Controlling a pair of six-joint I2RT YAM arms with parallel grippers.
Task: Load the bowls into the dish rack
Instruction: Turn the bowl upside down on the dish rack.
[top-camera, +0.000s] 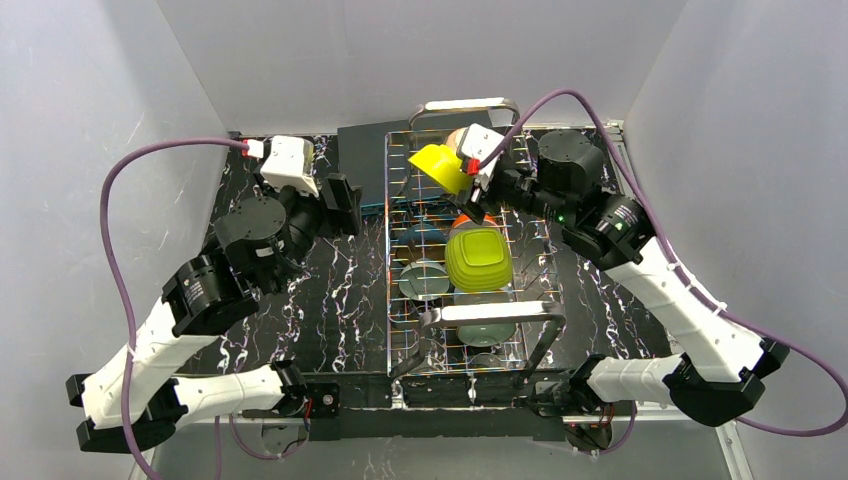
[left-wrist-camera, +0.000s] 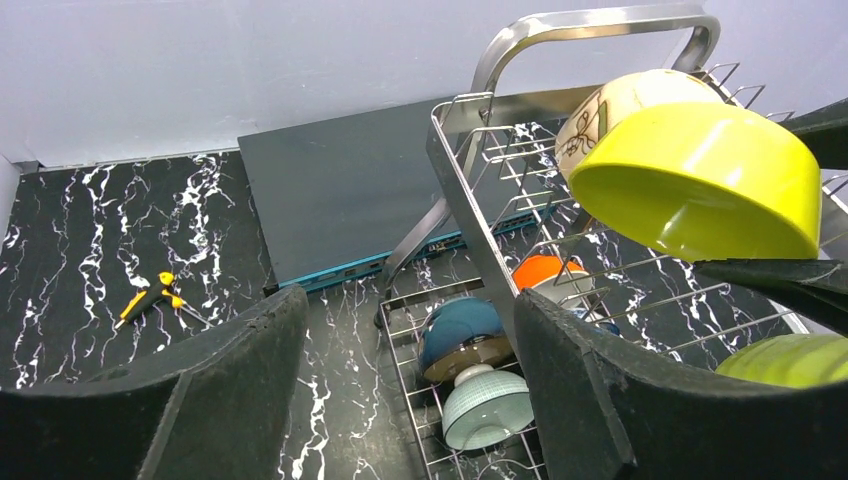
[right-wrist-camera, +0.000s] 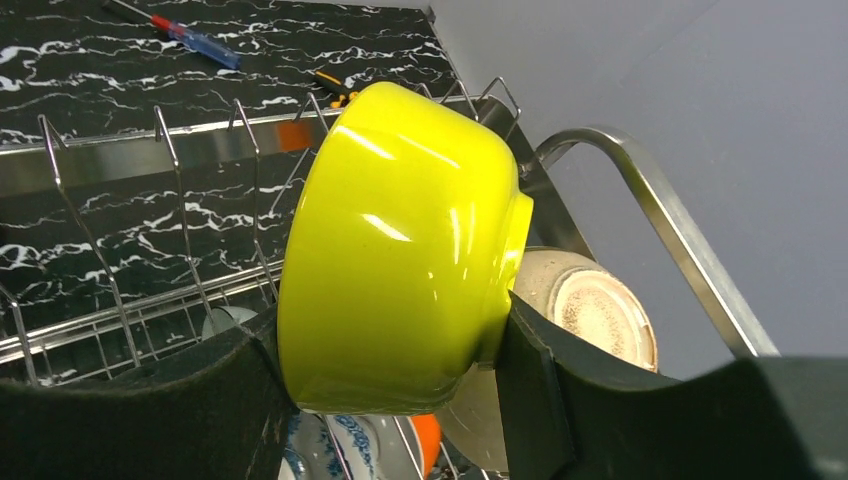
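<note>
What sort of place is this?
Probably a robot test booth, not a kitchen: plain grey walls box in a marbled table, two arms are bolted to its edge, and a screwdriver lies near the dish rack.

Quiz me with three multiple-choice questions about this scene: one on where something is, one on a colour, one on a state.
1. Where is the squarish lime bowl? A on the floor; B in the dish rack; C on a shelf.
2. What colour is the round bowl between the right fingers? A blue; B white; C yellow.
3. How are the left fingers? A open and empty; B shut on a plate; C shut on a spoon.

Answers:
1 B: it rests on the rack's wires.
2 C: the right wrist view shows the yellow bowl clamped on both sides.
3 A: the left wrist view shows them spread apart with nothing between them.
</note>
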